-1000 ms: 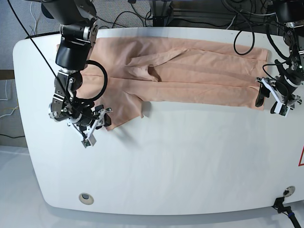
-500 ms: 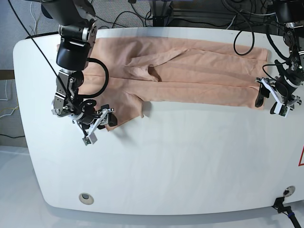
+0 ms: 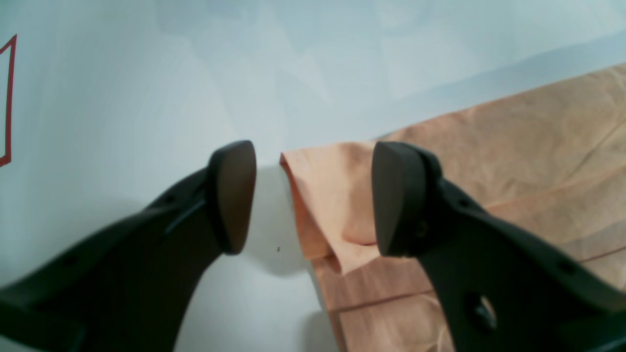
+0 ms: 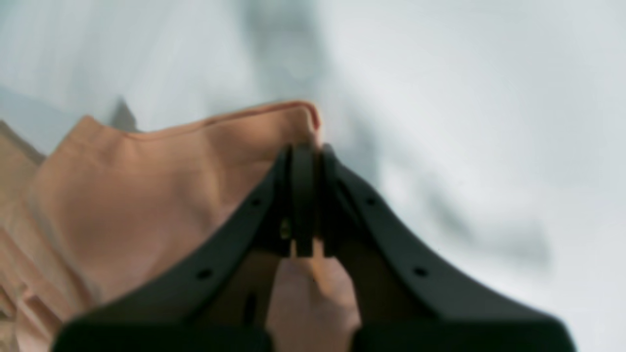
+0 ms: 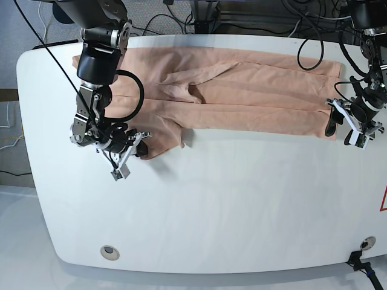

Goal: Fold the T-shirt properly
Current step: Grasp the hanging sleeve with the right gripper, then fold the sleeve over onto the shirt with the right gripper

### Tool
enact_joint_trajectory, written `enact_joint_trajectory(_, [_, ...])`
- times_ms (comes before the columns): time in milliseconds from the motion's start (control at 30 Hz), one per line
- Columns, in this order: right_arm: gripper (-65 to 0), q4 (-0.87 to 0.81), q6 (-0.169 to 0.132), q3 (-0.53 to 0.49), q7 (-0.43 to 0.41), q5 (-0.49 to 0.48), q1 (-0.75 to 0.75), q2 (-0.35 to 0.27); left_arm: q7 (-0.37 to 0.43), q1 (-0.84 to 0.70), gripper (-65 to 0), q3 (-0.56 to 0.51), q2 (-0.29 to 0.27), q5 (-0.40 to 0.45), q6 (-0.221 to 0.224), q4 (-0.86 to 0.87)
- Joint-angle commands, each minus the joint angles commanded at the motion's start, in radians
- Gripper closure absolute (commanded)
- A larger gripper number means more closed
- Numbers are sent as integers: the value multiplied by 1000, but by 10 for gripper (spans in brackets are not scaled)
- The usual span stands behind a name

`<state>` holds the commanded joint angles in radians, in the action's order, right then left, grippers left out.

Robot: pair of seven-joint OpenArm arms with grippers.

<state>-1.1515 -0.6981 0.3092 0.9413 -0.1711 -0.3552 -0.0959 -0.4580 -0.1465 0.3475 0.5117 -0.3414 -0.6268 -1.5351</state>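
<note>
One T-shirt (image 5: pixel 242 90), peach in colour, lay stretched lengthwise along the far part of the white surface (image 5: pixel 230 211), folded into a long band with a sleeve flap hanging toward the near edge at the base view's left. Two arms were present, one at each end of the garment.

Right claw (image 5: pixel 130 151): at the base view's left, pressed together on the near corner of the sleeve flap. In the right wrist view the two fingers (image 4: pixel 303 195) met with peach cloth (image 4: pixel 146 195) pinched between them, the fabric's hemmed edge rising just beyond the tips; this view was blurred.

Left claw (image 5: pixel 347 124): at the base view's right, beside the garment's end. In the left wrist view its two pads (image 3: pixel 234 195) stood spread, straddling one folded corner of the T-shirt (image 3: pixel 332 205); the left pad was over bare surface (image 3: pixel 146 73), apart from the cloth, while the right pad was over the fabric. Whether that pad touched the cloth could not be told.

One red marking (image 3: pixel 6 98) showed at the surface's edge. Several black cables (image 5: pixel 314 36) lay beyond the far rim.
</note>
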Motion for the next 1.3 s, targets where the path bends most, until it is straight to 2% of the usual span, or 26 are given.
enact_joint_trajectory(133, [0,-192,0,0,207,0,35,17,0,0,-354,-2,-2,0,0,2])
enact_joint_trajectory(300, [0,-450,0,0,370,-14,121,37,0,2,-354,-2,-6,0,0,2])
enact_joint_trajectory(433, [0,-583,0,3,446,-180,193,29,0,3,-354,-2,-28,2,0,2])
enact_joint_trajectory(533, [0,-664,0,5,455,-265,235,26,0,3,-354,-2,-29,2,0,2])
enact_joint_trajectory(667, [0,-746,0,5,455,-321,322,25,0,5,-354,-31,-29,2,2,2])
enact_joint_trajectory(833, [0,-776,0,5,455,-419,440,21,0,5,-354,-31,-29,2,2,2])
enact_joint_trajectory(967, [0,-796,0,0,455,-500,529,-5,0,5,-354,-35,-29,2,3,2])
enact_joint_trajectory(1300, [0,-807,0,3,455,-712,674,-167,5,5,-354,-35,-29,3,3,49])
